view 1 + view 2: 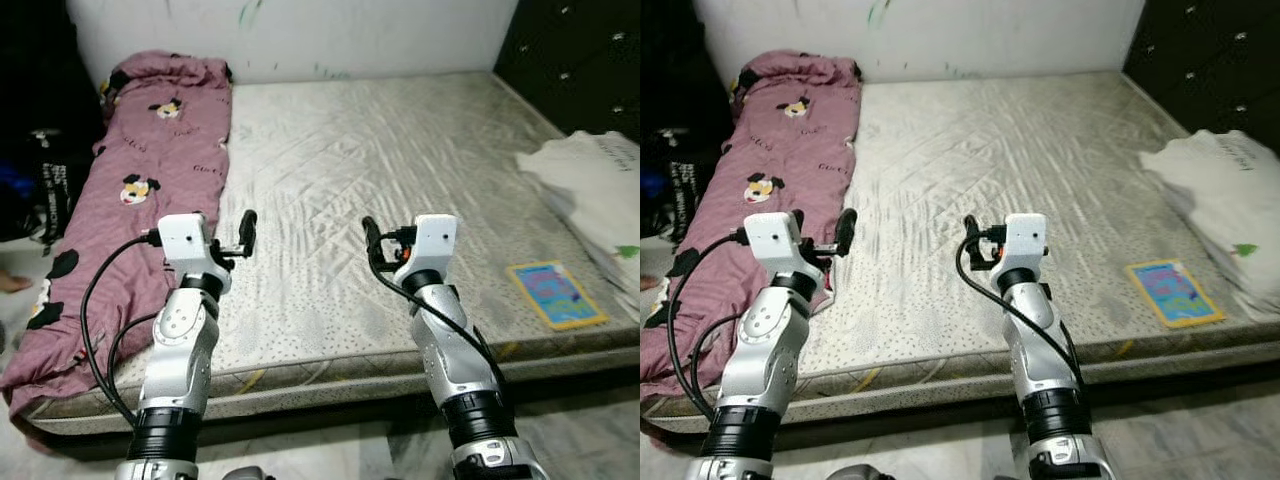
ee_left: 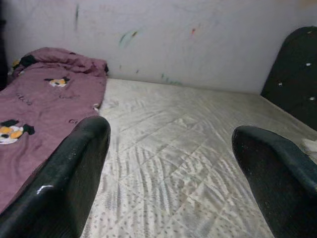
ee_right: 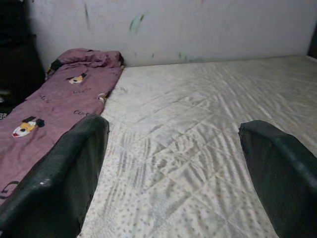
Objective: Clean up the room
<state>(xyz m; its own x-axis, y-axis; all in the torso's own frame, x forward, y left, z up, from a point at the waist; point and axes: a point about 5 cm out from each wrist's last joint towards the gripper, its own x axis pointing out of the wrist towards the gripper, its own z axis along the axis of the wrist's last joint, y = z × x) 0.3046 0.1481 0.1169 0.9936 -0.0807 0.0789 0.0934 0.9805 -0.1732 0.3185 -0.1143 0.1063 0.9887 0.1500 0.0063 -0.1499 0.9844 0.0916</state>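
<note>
I have both arms raised over the near edge of the bare mattress [image 1: 380, 160]. The left gripper [image 2: 171, 168] and right gripper [image 3: 173, 168] are both spread wide, holding nothing. A purple blanket [image 1: 150, 170] with cartoon prints lies along the mattress's left side, up to the wall. On the right side sits a pile of white cloth [image 1: 590, 190], and near it, by the front edge, a colourful book [image 1: 556, 293] lies flat.
</note>
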